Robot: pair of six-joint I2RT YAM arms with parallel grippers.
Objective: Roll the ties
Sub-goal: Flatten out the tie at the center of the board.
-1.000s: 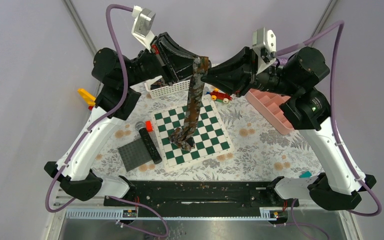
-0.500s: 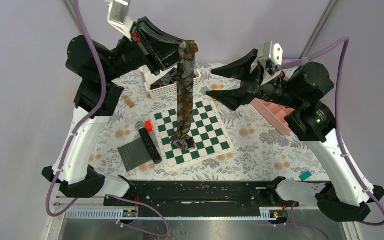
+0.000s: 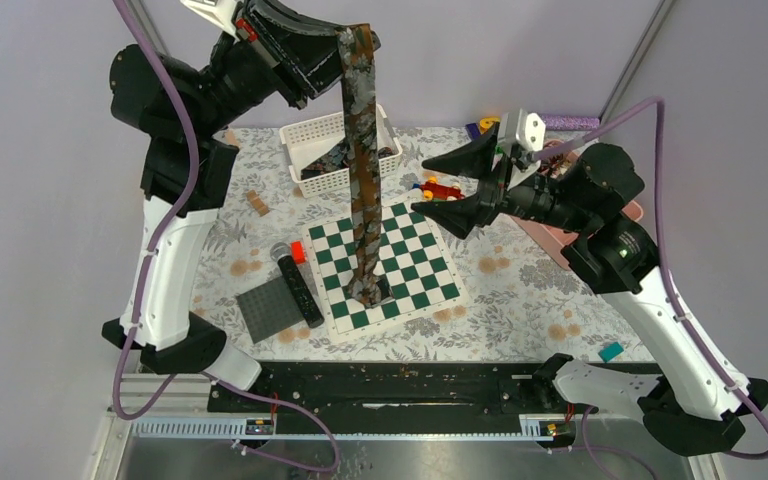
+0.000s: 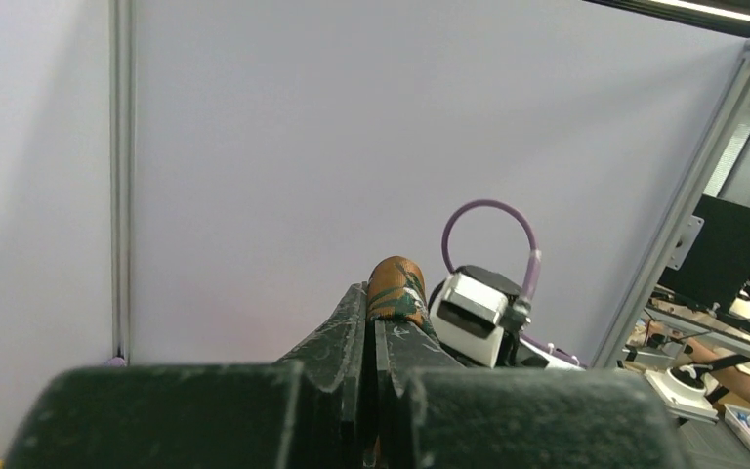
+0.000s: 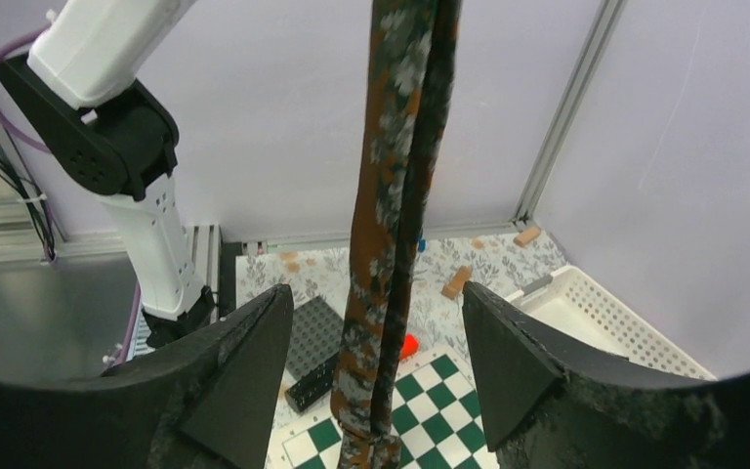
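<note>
Left pincer (image 3: 341, 44) clamps the tie (image 3: 362, 180), hoisted higher than a second ago; right pincer (image 3: 432, 182), having let go, gapes beside it.

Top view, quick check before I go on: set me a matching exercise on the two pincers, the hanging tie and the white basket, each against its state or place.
Things:
1. left pincer
2. right pincer
3. tie
4. white basket

States or places:
A. open, apart from the tie
B. holds dark fabric, behind the chessboard
C. shut on the tie's top end
D. hangs straight down, lower end on the chessboard

Pairs: 1-C, 2-A, 3-D, 4-B
</note>
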